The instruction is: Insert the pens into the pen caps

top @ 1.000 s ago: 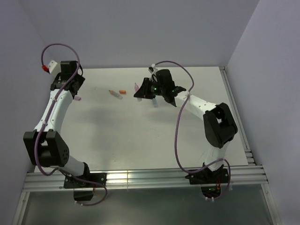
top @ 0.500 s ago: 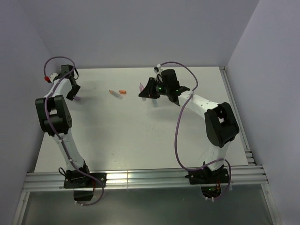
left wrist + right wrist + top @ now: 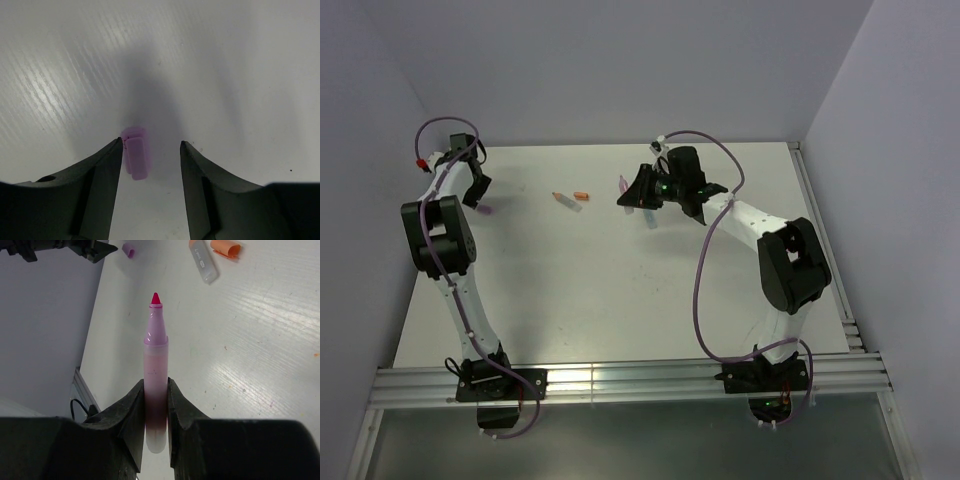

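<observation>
My left gripper [image 3: 478, 196] is open at the far left of the table. The pink cap [image 3: 136, 152] lies on the table between its fingers, close to the left finger [image 3: 107, 170]; it also shows in the top view [image 3: 486, 211]. My right gripper [image 3: 155, 385] is shut on the pink pen [image 3: 155, 355], tip pointing away from the wrist; it holds the pen above the table's far middle [image 3: 621, 185]. The clear-orange pen [image 3: 567, 201] and orange cap [image 3: 581, 195] lie side by side between the arms. A blue pen [image 3: 650, 217] lies below the right gripper. I cannot make out the blue cap.
The table [image 3: 620, 290] is white, with grey walls behind and on both sides. A metal rail [image 3: 620, 380] runs along the near edge by the arm bases. In the right wrist view the left gripper [image 3: 92, 247] shows at the top left, next to the pink cap [image 3: 128, 250].
The left arm has reached forward and its gripper has come down around the pink cap. The right gripper has turned a little with the pink pen in it.
</observation>
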Controlling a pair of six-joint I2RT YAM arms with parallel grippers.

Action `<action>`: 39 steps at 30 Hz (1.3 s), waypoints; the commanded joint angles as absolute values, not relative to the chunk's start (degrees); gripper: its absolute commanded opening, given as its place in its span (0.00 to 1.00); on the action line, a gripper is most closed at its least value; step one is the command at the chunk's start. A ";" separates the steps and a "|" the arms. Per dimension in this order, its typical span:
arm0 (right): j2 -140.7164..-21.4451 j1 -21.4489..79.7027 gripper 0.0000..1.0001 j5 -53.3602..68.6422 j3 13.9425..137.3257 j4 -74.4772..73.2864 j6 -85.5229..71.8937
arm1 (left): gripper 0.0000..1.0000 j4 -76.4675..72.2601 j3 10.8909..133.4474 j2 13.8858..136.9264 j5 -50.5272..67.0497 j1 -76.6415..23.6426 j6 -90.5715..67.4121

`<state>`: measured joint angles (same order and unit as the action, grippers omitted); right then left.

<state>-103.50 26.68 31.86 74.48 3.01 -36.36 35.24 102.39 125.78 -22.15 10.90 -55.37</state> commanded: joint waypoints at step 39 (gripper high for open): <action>-101.51 24.43 0.00 36.91 72.33 8.17 -38.58 | 0.32 41.31 105.47 131.13 -22.77 10.20 -56.51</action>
